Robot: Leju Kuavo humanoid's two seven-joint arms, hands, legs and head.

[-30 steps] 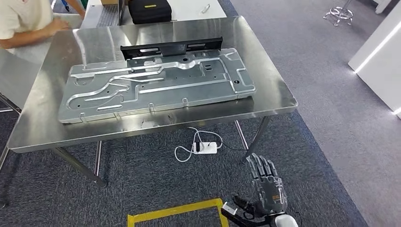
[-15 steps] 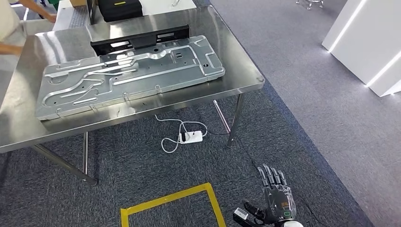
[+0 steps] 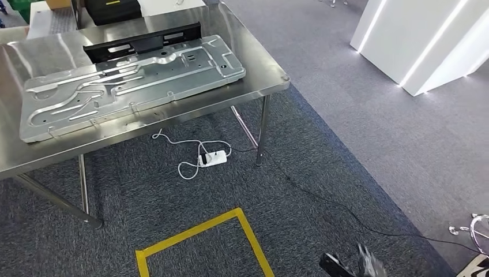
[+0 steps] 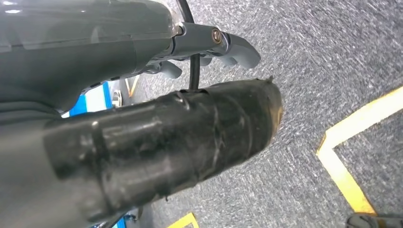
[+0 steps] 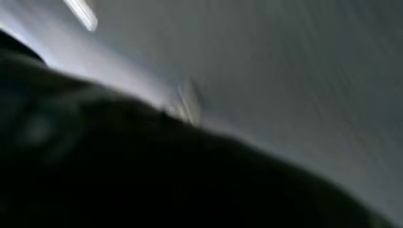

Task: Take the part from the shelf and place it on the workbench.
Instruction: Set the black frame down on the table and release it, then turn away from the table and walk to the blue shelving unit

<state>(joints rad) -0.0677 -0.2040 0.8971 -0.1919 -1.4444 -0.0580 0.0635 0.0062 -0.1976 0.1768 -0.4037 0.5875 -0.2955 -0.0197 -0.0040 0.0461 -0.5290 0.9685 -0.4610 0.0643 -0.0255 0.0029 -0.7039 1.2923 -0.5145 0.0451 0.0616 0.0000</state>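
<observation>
The steel workbench (image 3: 262, 83) stands at the upper left of the head view. On it lies a large stamped grey metal plate (image 3: 127, 83), with a long black part (image 3: 144, 41) along its far edge. My right hand (image 3: 353, 265) is a dark blur at the bottom edge, low over the carpet, its fingers apart and holding nothing. In the left wrist view my left hand (image 4: 209, 45) hangs over the carpet; its grey fingertips (image 4: 240, 50) stick out with nothing in them.
A white power strip (image 3: 212, 157) and its cable lie on the carpet under the workbench. Yellow floor tape (image 3: 199, 231) marks a square in front of me. White lit panels (image 3: 421, 40) stand at the right, and a chair base (image 3: 476, 228) is at the right edge.
The whole view has swung right: the workbench has slid to the upper left and the person has almost left the picture. My right hand has dropped to the bottom edge.
</observation>
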